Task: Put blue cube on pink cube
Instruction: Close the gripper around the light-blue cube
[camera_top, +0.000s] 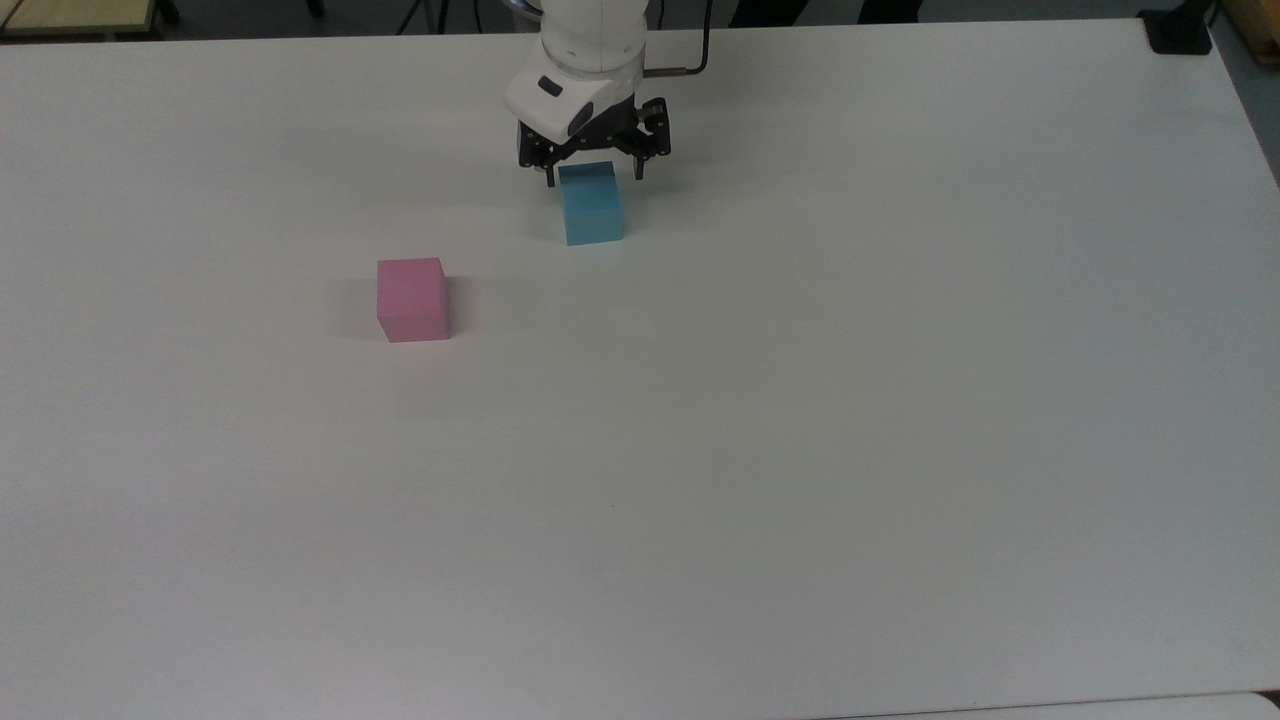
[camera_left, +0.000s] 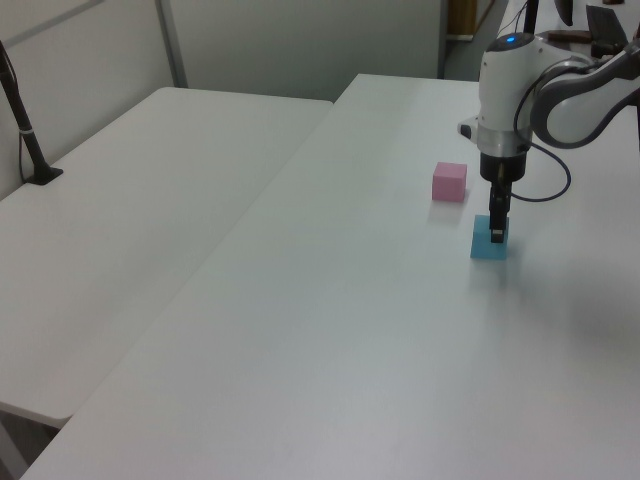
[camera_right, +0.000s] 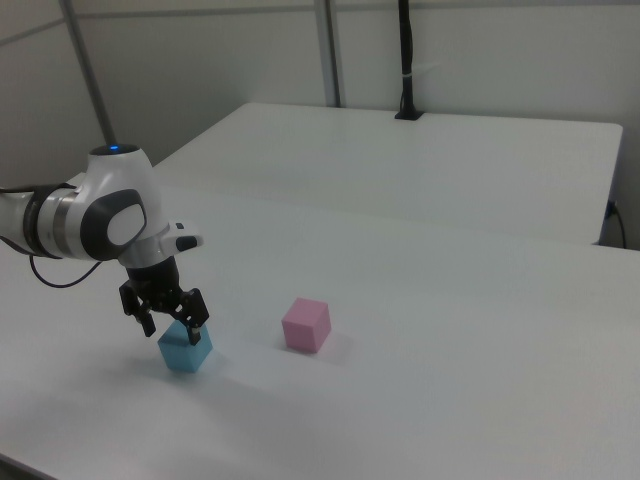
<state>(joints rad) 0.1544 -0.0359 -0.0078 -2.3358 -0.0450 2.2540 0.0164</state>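
Tabletop (camera_top: 800, 450): white; blue cube (camera_top: 592, 205) near far edge.
Gripper (camera_top: 594, 176): my fingers wide, straddling it from above.
Pink cube (camera_top: 412, 298): apart, toward top view's left.

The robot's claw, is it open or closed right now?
Open. In the top view the gripper has one finger on each side of the blue cube, with gaps showing, so it has not squeezed it.
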